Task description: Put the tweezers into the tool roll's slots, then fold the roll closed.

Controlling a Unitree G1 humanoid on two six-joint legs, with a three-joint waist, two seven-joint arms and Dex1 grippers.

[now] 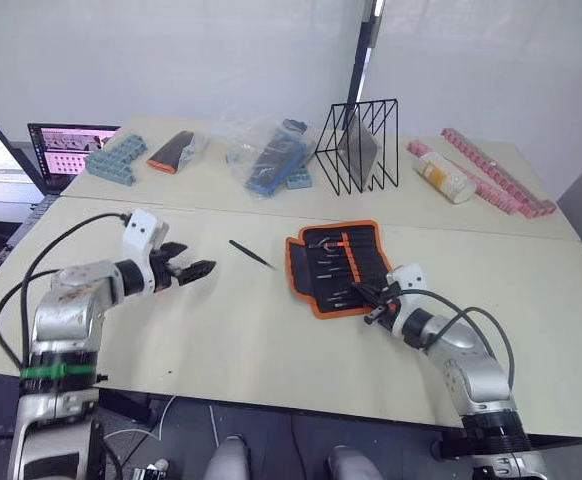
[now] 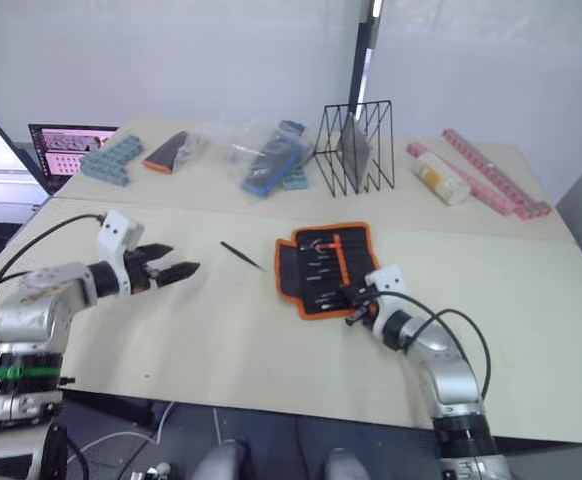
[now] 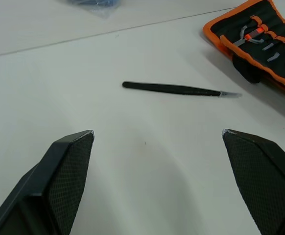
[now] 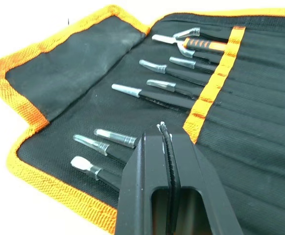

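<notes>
Tool roll (image 1: 337, 266) lies open at table centre, several tweezers already seated in slots (image 4: 181, 93). One loose tweezer (image 1: 251, 254) rests at roll's 9 o'clock, well apart. Left gripper (image 1: 197, 270) spread wide, aimed at it, likely lining up pick. Right gripper (image 4: 164, 134) pinched closed, empty, over roll's 5 o'clock corner, probably steadying fabric.

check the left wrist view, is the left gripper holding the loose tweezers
No, the left gripper is open, and the loose tweezers lie flat on the table ahead of its fingertips, untouched.
</notes>
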